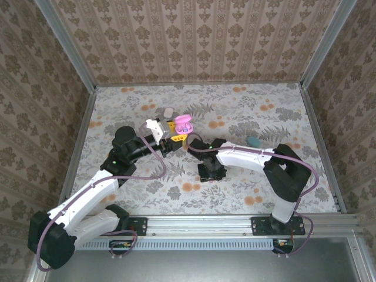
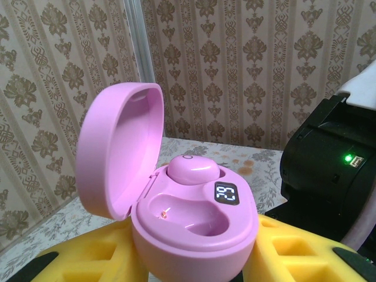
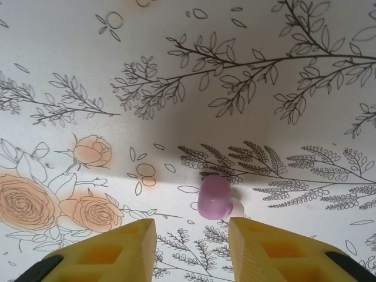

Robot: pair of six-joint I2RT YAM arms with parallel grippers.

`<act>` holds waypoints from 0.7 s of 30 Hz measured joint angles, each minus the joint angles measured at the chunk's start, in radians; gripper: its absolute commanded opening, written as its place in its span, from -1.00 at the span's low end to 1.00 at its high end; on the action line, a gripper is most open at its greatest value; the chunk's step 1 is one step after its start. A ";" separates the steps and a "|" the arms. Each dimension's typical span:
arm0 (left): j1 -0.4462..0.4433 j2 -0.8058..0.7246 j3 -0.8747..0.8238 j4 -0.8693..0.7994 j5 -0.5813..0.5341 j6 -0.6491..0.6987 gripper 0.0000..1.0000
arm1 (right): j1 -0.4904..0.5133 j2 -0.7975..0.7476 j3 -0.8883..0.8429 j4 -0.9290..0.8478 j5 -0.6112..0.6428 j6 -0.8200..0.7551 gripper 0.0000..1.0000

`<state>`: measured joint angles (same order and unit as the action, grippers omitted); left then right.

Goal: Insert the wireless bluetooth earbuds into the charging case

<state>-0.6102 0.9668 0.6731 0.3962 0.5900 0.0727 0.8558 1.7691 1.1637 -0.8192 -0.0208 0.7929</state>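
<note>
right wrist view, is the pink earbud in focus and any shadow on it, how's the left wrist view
Right wrist view: the pink earbud is sharp, a broad soft shadow darkens the floral cloth just beyond it, the bud itself looks lit. Left wrist view: the open pink charging case is crisp and evenly lit, its display glowing without glare.

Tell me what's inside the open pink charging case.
One pink earbud sits at the back; the front slot is empty. The left claw hides the underside of the pink case.
</note>
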 measured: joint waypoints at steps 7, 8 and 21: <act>0.000 0.000 0.000 0.000 0.000 0.000 -0.18 | 0.001 0.019 -0.002 0.000 0.011 0.021 -0.25; 0.000 0.000 0.000 0.000 0.000 0.000 -0.18 | 0.002 0.022 -0.003 0.000 0.012 0.022 -0.25; 0.000 0.001 0.000 0.000 0.000 0.000 -0.18 | 0.003 0.052 -0.002 0.000 0.015 0.022 -0.29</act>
<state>-0.6098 0.9676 0.6731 0.3962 0.5900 0.0727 0.8589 1.8210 1.1614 -0.8192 -0.0059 0.8150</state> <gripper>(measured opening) 0.413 0.360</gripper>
